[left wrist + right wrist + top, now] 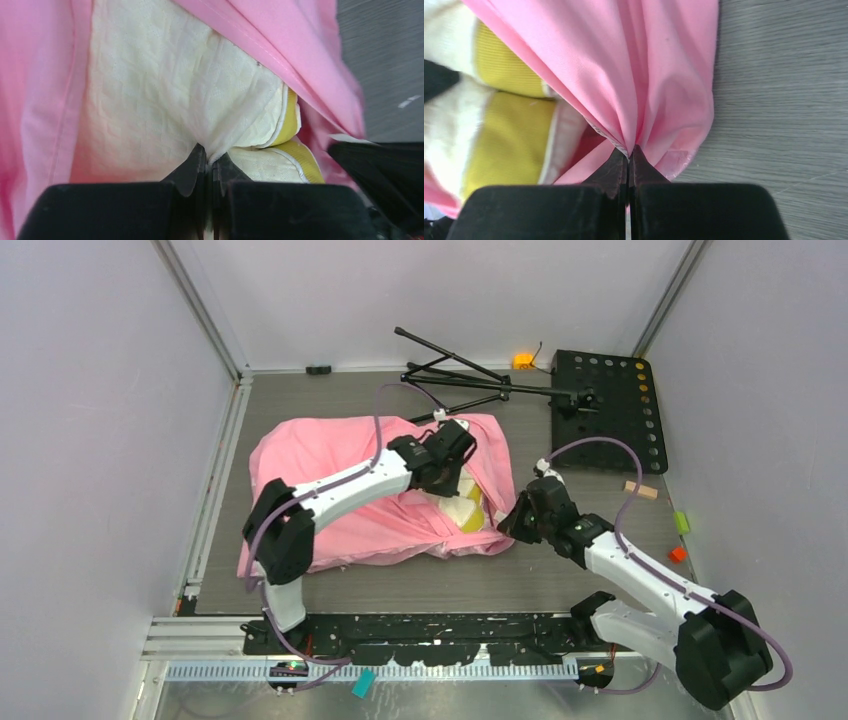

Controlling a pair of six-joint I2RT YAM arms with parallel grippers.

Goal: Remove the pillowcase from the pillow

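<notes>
Okay, my left gripper (210, 160) was squeezed nearly closed, a sliver of a gap between the jaws, pinching a fold of the pillow (160, 85). The cream quilted face spread out straight ahead of my fingertips, and the yellow edge band curled just to the right of them. The pillowcase (40, 75) hung pink down the left side of that gripper and crossed diagonally above and to the right of it, so the opening gaped around where I gripped.

My right gripper (628, 152) was also clamped tight, jaws together, on a bunched edge of the pillowcase (644, 65). The cloth fanned out in pleats directly ahead of the fingertips. The pillow (509, 130) sat to the left of that pinch, yellow band and cream corner poking out of the mouth. Bare grey table (784, 100) lay to the right.

From the top camera, the left gripper (452, 472) sat inside the open end of the pillowcase (330, 455), with the right gripper (507, 525) just beside it at the case's corner. The exposed pillow (462, 508) corner lay between the two. Most of the pillow was hidden under pink. Beyond both grippers sat a black perforated board (610, 405) and a folded black stand (460, 375).
</notes>
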